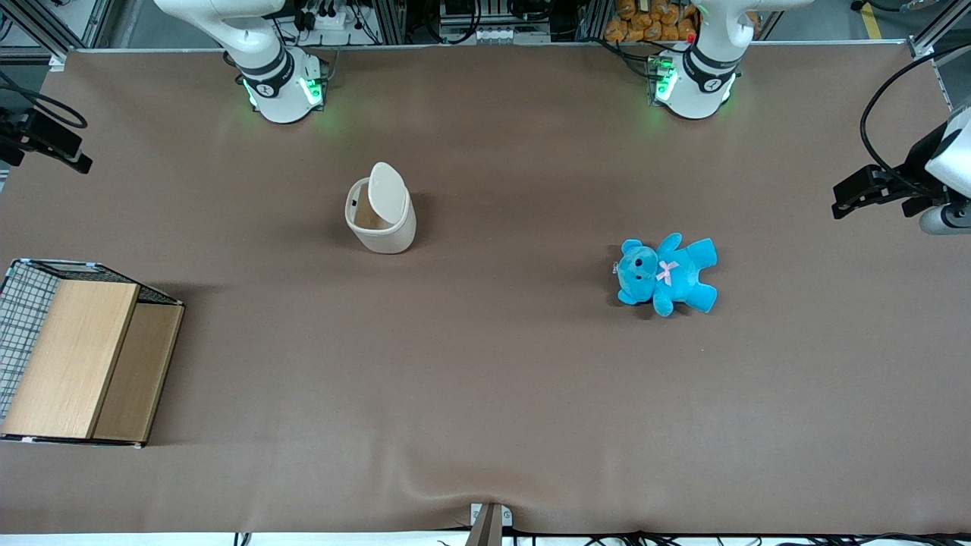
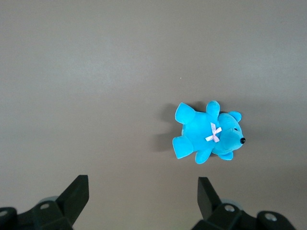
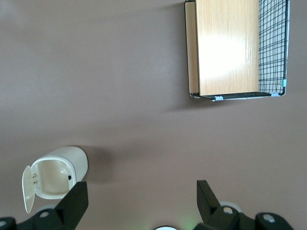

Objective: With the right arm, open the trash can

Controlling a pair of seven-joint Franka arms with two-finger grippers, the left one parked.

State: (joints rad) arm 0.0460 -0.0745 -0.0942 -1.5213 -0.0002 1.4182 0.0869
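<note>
Below the high, spread-fingered end effector (image 3: 139, 199), the lid-up trash can (image 3: 60, 172).

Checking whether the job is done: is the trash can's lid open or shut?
Open. The trash can stands upright, lid flipped up, hollow inside showing. The gripper hangs well above it, open.

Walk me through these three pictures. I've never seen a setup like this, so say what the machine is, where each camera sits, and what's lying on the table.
Two white robot arms stand at one edge of a brown table. One picture looks down on everything; the other two come from cameras on each arm's wrist. The working right arm carries a black two-fingered claw, open and holding nothing, hanging high above the table. Below it stands the trash can, a small cream bin with its flip lid swung up. Also on the table: a blue teddy and a wood-and-wire box.
</note>
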